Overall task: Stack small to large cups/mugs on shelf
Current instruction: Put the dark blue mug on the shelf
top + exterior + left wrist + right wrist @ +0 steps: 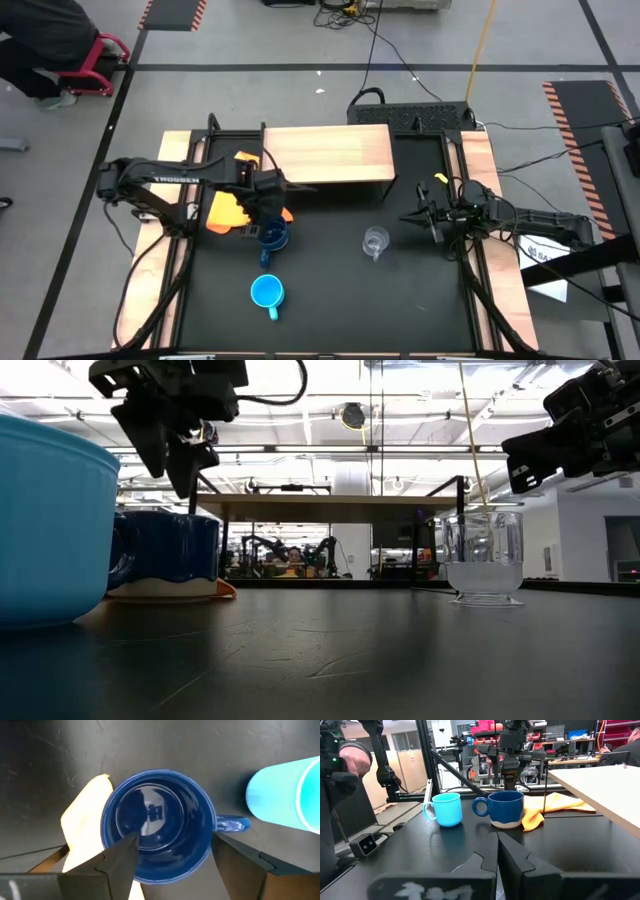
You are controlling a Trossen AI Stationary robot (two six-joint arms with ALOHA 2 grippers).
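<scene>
On the black surface [330,290] you see three handled cups, all upright and all empty as far as the views show. The dark blue mug [272,237] stands near the left side, its glossy interior bare in the left wrist view, its rounded base pale in the right wrist view, and its foot resting against the crumpled yellow-orange cloth [226,211]. The light blue mug [266,291] stands apart from it, nearer the front edge, with a smooth matte wall and its handle toward the front. The clear glass cup [375,241] stands well apart to the right, straight-walled and thick-bottomed. The shelf [327,155], a flat light-wood board on thin dark legs, sits at the back of the surface with nothing on its top. Your left claw [170,852] hangs directly above the dark blue mug, pointing straight down, its fingers spread wide: one finger sits over the mug's opening and the other outside the wall beside the handle, neither gripping. Your right claw [497,850] waits at the right edge of the surface, level with the glass cup and aimed across the surface toward the mugs, its two dark fingers pressed together and holding nothing.
</scene>
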